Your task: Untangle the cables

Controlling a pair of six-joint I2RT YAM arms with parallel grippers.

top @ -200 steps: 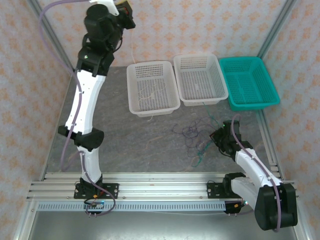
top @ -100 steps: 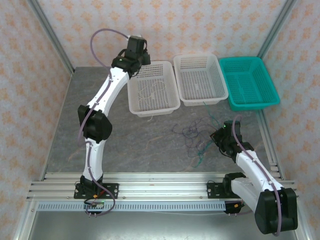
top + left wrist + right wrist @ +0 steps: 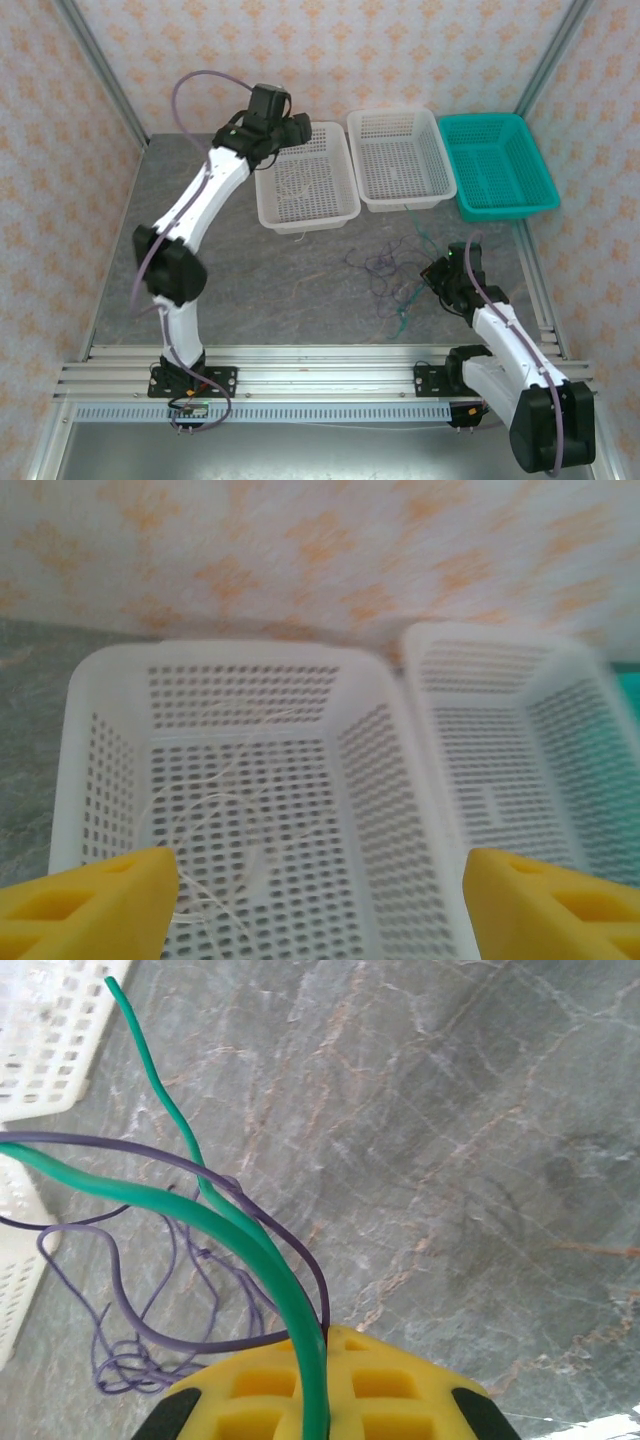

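Observation:
My left gripper [image 3: 291,126] hovers over the back-left corner of the left white basket [image 3: 270,212], its yellow fingers [image 3: 95,900] wide apart with nothing between them [image 3: 320,905]. A thin white cable [image 3: 215,820] lies curled on that basket's floor [image 3: 296,184]. My right gripper [image 3: 433,272] stays low at the right of the table, shut [image 3: 328,1338] on the green cable [image 3: 235,1225], with a purple cable [image 3: 160,1332] pinched beside it. The purple tangle [image 3: 380,268] spreads on the table left of that gripper. The green cable [image 3: 402,306] trails toward the near edge.
A second white basket [image 3: 398,205] and a teal basket [image 3: 500,208] stand in a row to the right of the first one, along the back. The grey marble table [image 3: 270,285] is bare left of the tangle. Aluminium rails [image 3: 300,365] run along the near edge.
My left arm has swung down from high at the back to just over the left white basket, and its jaws have opened. The right arm has not moved.

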